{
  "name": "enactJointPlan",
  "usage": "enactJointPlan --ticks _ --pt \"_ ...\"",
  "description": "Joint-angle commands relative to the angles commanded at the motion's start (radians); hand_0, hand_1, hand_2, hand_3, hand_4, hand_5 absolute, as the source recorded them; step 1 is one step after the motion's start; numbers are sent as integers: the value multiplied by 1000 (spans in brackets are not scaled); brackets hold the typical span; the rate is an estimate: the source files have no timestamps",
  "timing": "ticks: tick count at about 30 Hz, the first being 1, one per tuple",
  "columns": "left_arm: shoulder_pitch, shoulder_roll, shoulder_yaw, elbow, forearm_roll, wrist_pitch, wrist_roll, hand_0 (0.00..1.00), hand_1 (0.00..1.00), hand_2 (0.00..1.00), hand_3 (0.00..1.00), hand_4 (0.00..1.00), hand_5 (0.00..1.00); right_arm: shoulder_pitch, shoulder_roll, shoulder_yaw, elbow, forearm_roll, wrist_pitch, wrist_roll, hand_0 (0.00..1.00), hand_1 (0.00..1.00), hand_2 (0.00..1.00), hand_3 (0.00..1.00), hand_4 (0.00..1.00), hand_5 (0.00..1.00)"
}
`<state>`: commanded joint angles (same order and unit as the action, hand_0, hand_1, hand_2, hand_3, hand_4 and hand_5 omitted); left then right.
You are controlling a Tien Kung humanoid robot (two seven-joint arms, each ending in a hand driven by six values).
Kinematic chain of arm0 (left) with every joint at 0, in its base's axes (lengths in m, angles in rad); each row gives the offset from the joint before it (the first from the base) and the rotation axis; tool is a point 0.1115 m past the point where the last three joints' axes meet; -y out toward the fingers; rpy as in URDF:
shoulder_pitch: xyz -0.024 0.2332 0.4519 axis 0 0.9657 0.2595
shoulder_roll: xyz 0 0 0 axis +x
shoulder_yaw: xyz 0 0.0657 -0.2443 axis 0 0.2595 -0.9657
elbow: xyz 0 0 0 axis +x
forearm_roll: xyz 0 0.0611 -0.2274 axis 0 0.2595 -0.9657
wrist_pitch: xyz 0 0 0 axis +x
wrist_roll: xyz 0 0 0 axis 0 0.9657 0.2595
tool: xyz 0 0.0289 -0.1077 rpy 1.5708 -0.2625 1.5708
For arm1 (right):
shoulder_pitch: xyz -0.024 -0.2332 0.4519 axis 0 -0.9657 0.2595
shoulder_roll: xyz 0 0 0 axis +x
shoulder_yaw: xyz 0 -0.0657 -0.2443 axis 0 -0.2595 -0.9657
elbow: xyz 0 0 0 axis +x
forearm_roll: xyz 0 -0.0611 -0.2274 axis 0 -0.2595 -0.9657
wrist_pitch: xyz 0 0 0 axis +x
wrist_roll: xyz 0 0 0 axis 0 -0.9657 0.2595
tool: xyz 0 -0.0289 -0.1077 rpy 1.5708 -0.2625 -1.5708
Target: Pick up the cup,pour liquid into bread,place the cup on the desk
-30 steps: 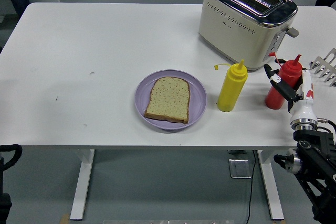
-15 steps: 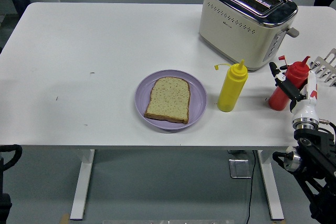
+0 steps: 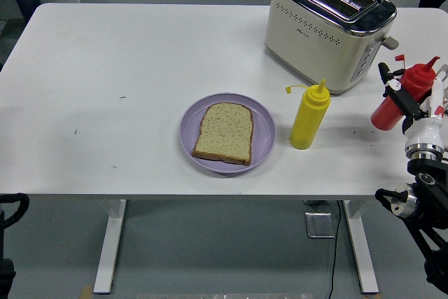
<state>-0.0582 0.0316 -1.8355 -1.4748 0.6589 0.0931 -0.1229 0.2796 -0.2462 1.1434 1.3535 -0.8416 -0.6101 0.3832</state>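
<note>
Gripping the red bottle point(image 3: 405, 97), the right hand point(image 3: 413, 106) has it tilted off the tabletop point(image 3: 126, 68) near the right edge, just right of the toaster point(image 3: 327, 27). Bread point(image 3: 224, 132) sits on a purple plate point(image 3: 262, 134) mid-table, yellow bottle point(image 3: 309, 117) upright just beside it. Left hand's out of sight.

The right hand point(image 3: 413, 106) at the right edge of the frame covered much of the red squeeze bottle point(image 3: 402, 99), but the bottle's base could be seen to be off the table point(image 3: 140, 68). The hand's own far side ran out of the frame. The left arm point(image 3: 10, 208) showed only as a dark sliver in the lower left corner, its hand out of view. The toaster's point(image 3: 325, 26) small front marking was too small to read.
</note>
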Motion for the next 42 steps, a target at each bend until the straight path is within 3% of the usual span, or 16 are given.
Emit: enactJointPlan --ticks 7,9,15,24,33,37,42 --pt "2 0 -1 0 0 0 -1 720 743 756 678 659 998 64 -56 -2 56 -182 -12 -69 2 17 140 284 915 306" --pt "2 -1 -2 0 0 0 -1 720 743 756 678 659 998 126 -81 -30 56 -273 -35 -145 2 17 140 284 915 306" --pt "1 -2 -7 0 0 -1 -1 720 743 755 678 659 998 255 -108 -101 35 -518 -35 -345 2 17 145 284 904 307" --pt "2 -4 -13 0 -1 -1 -2 720 743 755 678 659 998 423 -102 -257 -27 -889 -34 -572 2 25 153 289 890 329" --pt "3 -6 -18 1 -1 -1 -2 720 743 754 678 660 998 603 -123 -446 -73 -1272 77 -676 2 29 155 290 881 328" --pt "3 -6 -19 1 -1 -1 -2 720 743 753 678 660 998 716 -150 -610 -89 -1427 162 -709 14 42 171 302 866 326" --pt "4 -8 -19 2 -2 -1 -2 720 743 753 678 660 998 750 -150 -756 -105 -1427 184 -709 19 46 174 303 857 337"
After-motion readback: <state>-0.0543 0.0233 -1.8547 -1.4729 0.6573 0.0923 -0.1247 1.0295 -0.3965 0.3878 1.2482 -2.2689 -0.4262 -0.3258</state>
